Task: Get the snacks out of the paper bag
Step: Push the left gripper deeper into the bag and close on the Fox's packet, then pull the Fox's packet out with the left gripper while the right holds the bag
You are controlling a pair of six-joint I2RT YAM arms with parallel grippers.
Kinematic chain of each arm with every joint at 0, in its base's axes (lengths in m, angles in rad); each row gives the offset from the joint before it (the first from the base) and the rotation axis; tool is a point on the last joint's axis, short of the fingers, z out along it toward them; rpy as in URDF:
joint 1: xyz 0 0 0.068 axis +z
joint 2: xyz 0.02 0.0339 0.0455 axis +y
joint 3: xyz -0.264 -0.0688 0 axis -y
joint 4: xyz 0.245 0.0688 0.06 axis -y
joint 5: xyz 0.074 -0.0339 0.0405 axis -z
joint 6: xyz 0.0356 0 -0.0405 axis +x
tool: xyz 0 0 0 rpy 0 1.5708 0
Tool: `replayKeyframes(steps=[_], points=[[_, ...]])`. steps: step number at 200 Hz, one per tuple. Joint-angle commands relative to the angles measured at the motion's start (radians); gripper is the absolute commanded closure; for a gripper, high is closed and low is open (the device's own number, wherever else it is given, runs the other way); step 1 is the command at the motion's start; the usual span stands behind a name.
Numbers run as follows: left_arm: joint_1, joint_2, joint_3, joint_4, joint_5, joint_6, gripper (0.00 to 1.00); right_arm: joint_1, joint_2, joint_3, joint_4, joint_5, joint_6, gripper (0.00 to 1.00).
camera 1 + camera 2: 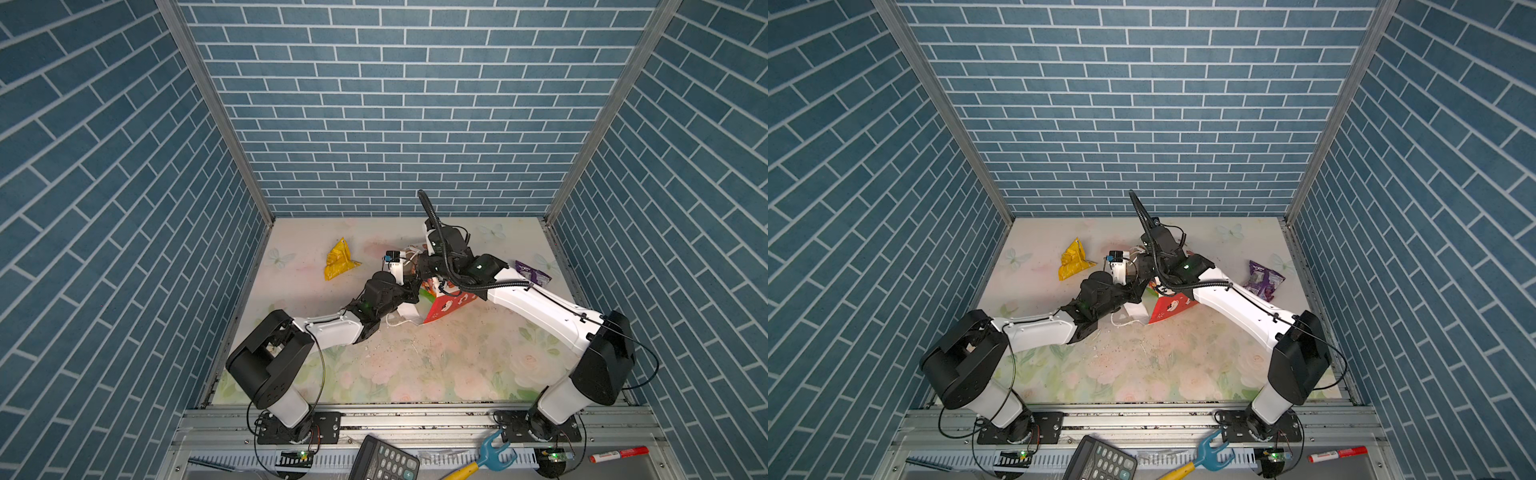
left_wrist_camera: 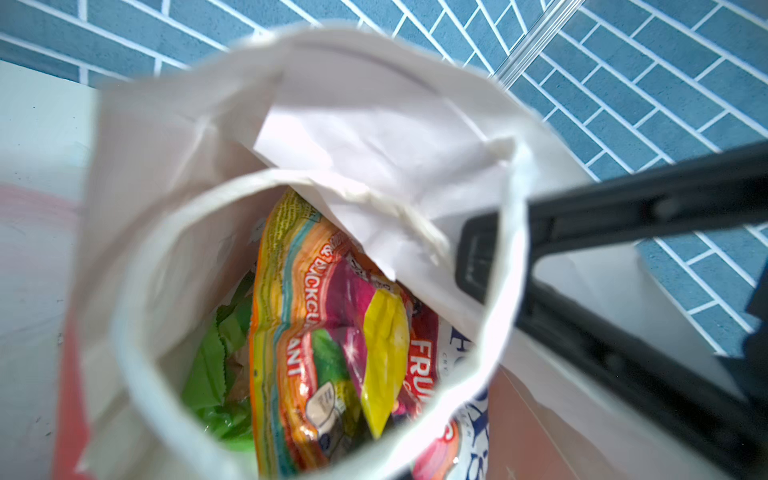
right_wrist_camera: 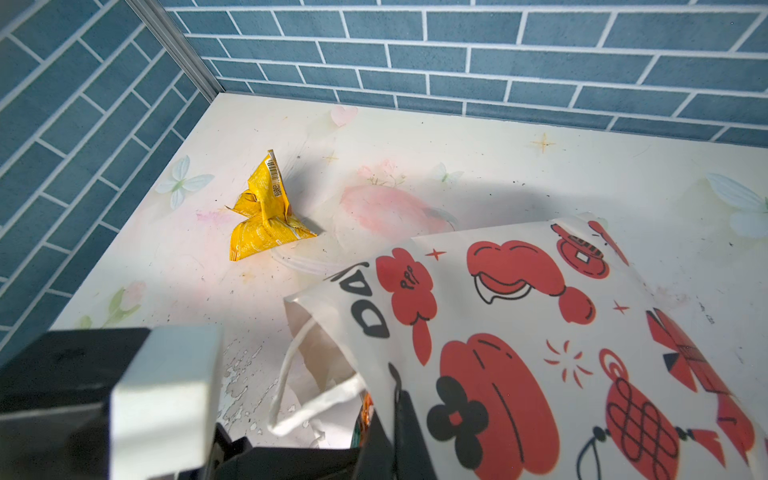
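My right tool (image 3: pixel 397 415) is pinching the paper bag (image 3: pixel 519 332) by its rim, jaws closed; my left tool (image 1: pixel 410 286) is closed too (on what, I cannot tell); the snacks (image 2: pixel 332 332) are sitting inside the bag at mid-desk (image 1: pixel 415 365); opposing pulls are risking a torn rim.

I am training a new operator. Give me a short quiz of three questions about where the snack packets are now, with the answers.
1. True or false: the yellow packet lies outside the paper bag.
2. The purple packet lies: A inside the bag; B outside it, far right in both top views; C on top of the yellow packet.
3. How many packets lie outside the bag in both top views?
Key: 1 true; 2 B; 3 two.
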Motion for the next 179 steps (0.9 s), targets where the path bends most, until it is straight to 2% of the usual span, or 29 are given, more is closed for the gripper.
replayKeyframes(steps=[1, 100, 179], points=[[0.001, -0.032, -0.012, 0.021, -0.002, 0.018, 1.0, 0.009, -0.035, 0.003, 0.034, -0.001, 0.014, 1.0], [0.001, -0.046, -0.047, 0.016, -0.02, 0.051, 1.0, 0.008, -0.027, -0.022, 0.055, 0.03, 0.052, 1.0], [0.001, -0.135, -0.107, -0.03, -0.059, 0.097, 1.0, 0.002, -0.025, -0.044, 0.076, 0.069, 0.066, 1.0]])
